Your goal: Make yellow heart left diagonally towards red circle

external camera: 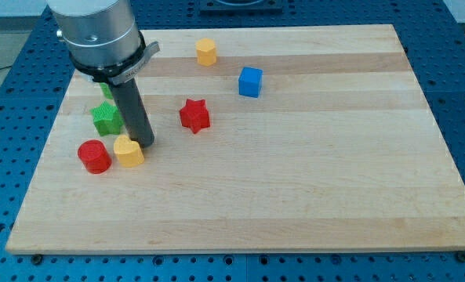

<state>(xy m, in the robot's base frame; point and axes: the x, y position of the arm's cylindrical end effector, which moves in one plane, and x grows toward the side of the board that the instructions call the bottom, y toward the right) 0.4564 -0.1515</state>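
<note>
Tip at yellow heart, near red circle.
My tip (147, 144) touches the yellow heart (128, 151) on its upper right side; the rod carries no pincer. The heart sits just right of the red circle (95, 157), close to touching it, on the wooden board (310, 180). A green star (107, 118) lies above them; a red star (194, 115), blue cube (250, 81) and yellow hexagon (206, 52) stand well apart.

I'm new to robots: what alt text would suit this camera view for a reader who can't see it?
My tip touches the upper right of a yellow heart, beside a red circle on a wooden board. Nearby sit a green star, red star, blue cube and yellow hexagon.
</note>
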